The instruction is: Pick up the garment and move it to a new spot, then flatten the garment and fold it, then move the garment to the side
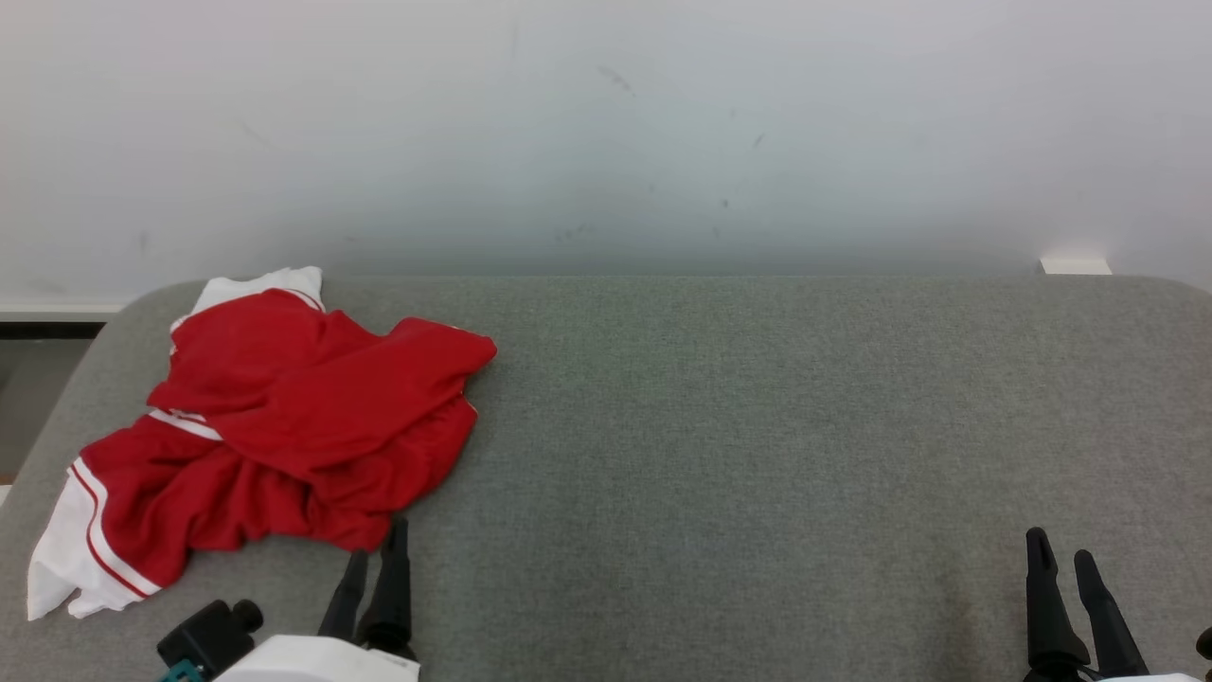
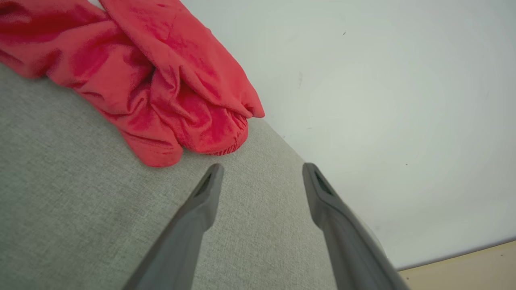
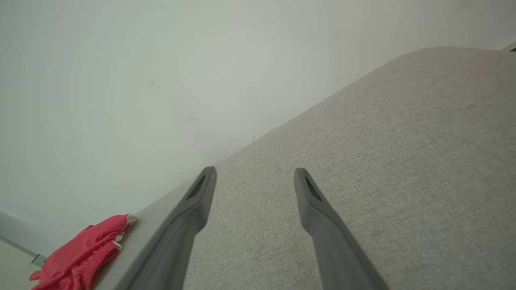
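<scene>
A crumpled red garment [image 1: 284, 417] with white trim lies in a heap on the left part of the grey fabric surface [image 1: 757, 426]. My left gripper [image 1: 377, 540] stands open just off the heap's near right edge, its fingertips well above the surface. In the left wrist view the red garment [image 2: 161, 88] lies just beyond the open left gripper [image 2: 262, 171], with bare surface between the fingers. My right gripper [image 1: 1062, 547] is open and empty at the lower right, far from the cloth. The right wrist view has the open right gripper [image 3: 254, 174] over bare fabric, the garment [image 3: 84, 249] far off.
A pale wall [image 1: 606, 133] rises right behind the surface's far edge. A small white block [image 1: 1076, 266] sits at the far right edge. The surface's rounded left corner [image 1: 104, 332] drops to a dark gap and floor.
</scene>
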You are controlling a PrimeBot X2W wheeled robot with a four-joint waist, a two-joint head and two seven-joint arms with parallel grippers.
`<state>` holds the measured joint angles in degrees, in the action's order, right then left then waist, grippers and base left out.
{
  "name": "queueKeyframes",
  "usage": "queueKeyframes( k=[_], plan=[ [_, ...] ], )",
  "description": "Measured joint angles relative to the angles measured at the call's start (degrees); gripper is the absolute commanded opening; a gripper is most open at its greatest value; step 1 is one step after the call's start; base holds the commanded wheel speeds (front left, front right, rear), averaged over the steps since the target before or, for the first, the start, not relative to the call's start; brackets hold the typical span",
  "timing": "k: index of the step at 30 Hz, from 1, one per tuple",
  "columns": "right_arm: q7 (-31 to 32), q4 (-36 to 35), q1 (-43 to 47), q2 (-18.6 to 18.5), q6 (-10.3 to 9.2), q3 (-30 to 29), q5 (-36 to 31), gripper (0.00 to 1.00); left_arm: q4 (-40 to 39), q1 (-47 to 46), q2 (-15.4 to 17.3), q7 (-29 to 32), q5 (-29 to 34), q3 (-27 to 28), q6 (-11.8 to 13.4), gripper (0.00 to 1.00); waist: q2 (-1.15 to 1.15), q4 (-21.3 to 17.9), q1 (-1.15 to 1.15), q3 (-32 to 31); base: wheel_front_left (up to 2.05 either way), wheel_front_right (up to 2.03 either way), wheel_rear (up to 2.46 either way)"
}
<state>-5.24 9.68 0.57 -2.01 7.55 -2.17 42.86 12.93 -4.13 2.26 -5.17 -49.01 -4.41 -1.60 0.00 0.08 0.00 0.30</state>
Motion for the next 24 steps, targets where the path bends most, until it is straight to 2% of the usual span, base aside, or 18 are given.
queueKeyframes(
  k=[24],
  plan=[
    [-3.8,-1.1,1.6,-0.2,0.00,0.4,-15.1,1.00,0.2,0.0,0.2,-3.9,17.0,-2.4,2.2,1.00,0.00,0.2,0.00,0.0,0.00,0.00,0.00]
  ],
)
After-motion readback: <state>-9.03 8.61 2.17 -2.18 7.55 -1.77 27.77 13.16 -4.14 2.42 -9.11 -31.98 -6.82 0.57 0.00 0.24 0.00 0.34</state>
